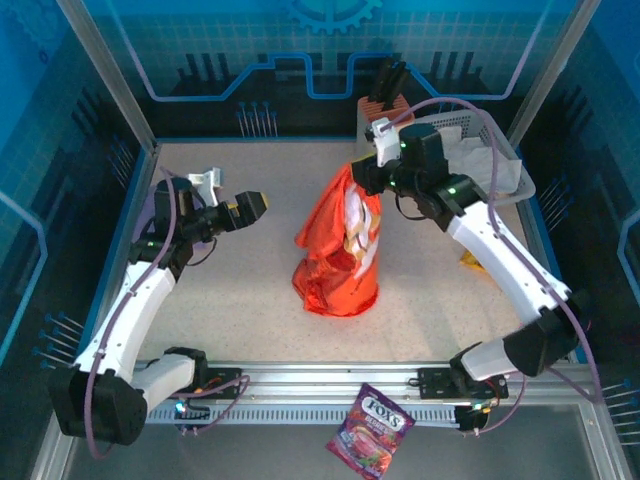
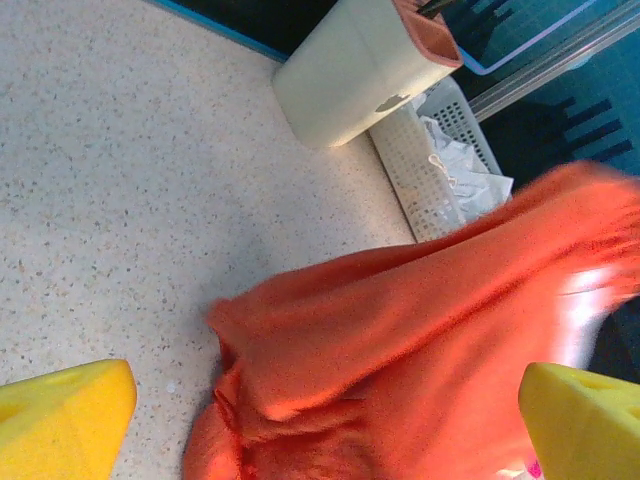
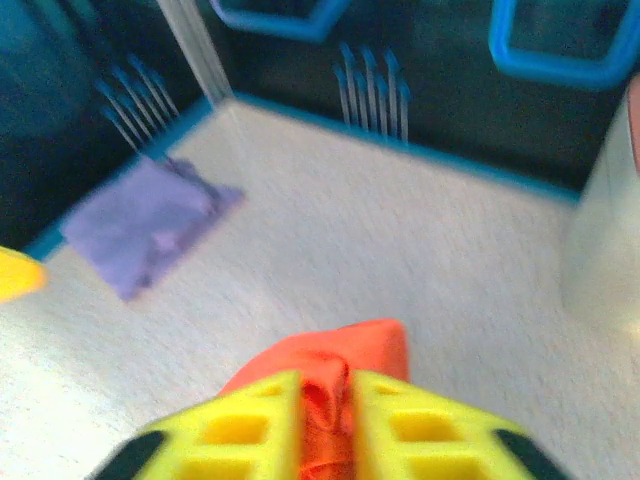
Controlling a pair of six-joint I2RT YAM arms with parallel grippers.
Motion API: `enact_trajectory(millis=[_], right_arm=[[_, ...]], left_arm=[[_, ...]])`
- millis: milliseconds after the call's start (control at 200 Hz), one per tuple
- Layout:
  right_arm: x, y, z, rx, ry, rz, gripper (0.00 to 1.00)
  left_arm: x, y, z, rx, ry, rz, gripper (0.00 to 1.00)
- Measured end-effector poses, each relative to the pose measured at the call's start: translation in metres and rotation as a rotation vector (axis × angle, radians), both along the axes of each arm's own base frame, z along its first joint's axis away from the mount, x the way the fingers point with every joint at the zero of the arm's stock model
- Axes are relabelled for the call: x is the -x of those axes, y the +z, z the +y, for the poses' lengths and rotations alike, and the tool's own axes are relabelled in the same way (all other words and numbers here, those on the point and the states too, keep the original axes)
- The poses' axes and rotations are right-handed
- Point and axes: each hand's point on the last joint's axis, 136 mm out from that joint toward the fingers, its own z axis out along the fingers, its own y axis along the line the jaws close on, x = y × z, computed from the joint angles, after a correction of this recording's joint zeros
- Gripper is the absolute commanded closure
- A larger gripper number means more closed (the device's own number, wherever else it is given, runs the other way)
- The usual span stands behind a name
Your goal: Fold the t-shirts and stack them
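The orange-red t-shirt [image 1: 338,250] hangs bunched from my right gripper [image 1: 362,166], and its lower end rests crumpled on the table. In the right wrist view the yellow fingers [image 3: 250,420] are shut on a fold of the orange-red t-shirt [image 3: 370,345]. My left gripper [image 1: 257,205] hovers left of the shirt, apart from it and open. In the left wrist view the left gripper [image 2: 325,395] holds nothing, and the orange-red t-shirt [image 2: 420,340] lies beyond its fingers. The lavender-purple t-shirt [image 3: 145,225] lies flat near the table's far left corner.
A white basket [image 1: 490,150] with white cloth and a beige bin [image 1: 374,122] stand at the back right. Both show in the left wrist view, the beige bin [image 2: 350,70] next to the white basket [image 2: 425,165]. A candy bag [image 1: 370,432] lies off the table's front rail.
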Motion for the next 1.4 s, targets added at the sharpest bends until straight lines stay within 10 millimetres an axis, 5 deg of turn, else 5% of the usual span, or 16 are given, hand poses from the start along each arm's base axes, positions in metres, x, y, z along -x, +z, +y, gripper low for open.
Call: enact_trajectory(millis=[150,370,585,795,1146,1216,1396], right_arm=[[-0.016,-0.076,-0.036,0.058,-0.131,0.228,0.06],[0.033,-0.160,-0.060,0.121,-0.215,0.469,0.04],[0.105,-0.209,-0.059,0.169,-0.244,0.605,0.03],[0.164,-0.236,-0.074,0.144,-0.316,0.680,0.04],[0.187,-0.281,-0.058,0.152,-0.352,0.788,0.13],[0.185,-0.290,-0.052,0.152,-0.355,0.802,0.20],[0.174,-0.297,-0.037,0.104,-0.348,0.798,0.61]], left_arm=[[-0.001,-0.027,0.001,0.005,0.023,0.077,0.02],[0.002,-0.087,-0.013,0.010,0.016,0.244,0.12],[0.007,-0.143,-0.067,-0.042,-0.091,0.380,0.12],[-0.011,-0.166,-0.107,-0.069,-0.135,0.429,0.16],[-0.053,-0.198,-0.118,0.037,-0.013,0.434,0.26],[-0.059,-0.203,-0.121,0.067,0.006,0.441,0.32],[-0.075,-0.208,-0.129,0.139,0.048,0.418,0.60]])
